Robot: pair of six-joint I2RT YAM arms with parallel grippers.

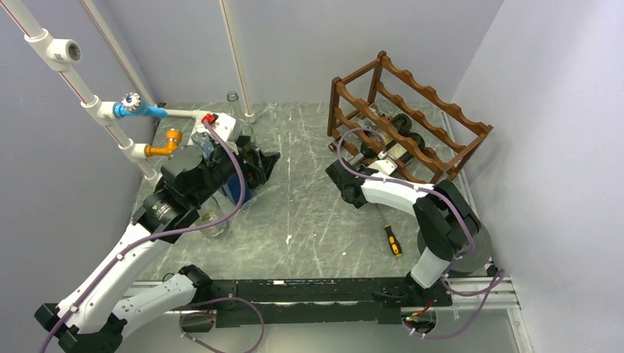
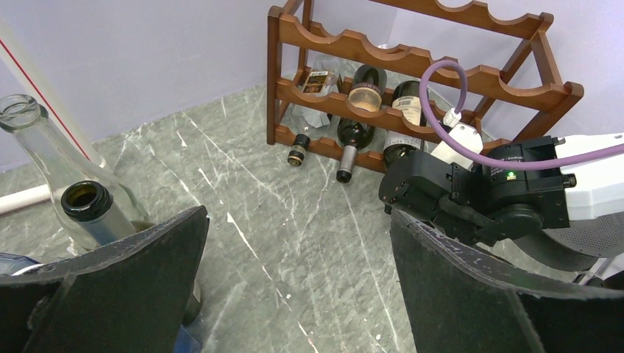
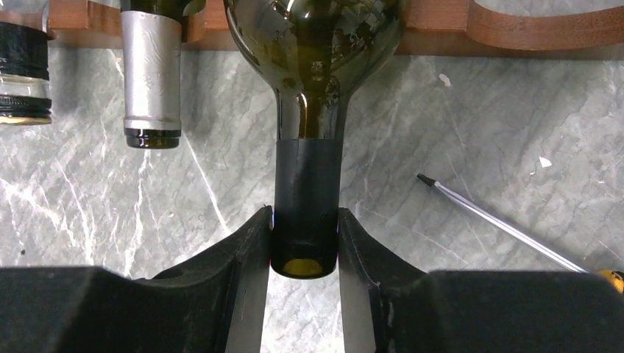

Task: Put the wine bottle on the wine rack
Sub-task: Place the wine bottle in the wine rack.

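Wine bottle [image 3: 312,81] apparently level, neck nearward

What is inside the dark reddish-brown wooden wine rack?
Three bottles lie in the wine rack, lower tier: a black-capped clear bottle, a silver-foiled dark bottle, and a dark green glass bottle held at its neck by the right gripper. Rails partly cover their bodies.

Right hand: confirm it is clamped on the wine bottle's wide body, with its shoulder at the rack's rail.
Not the body. The right wrist view shows the right hand clamped on the neck of the wine bottle, near its mouth; the shoulder is at the wine rack rail.
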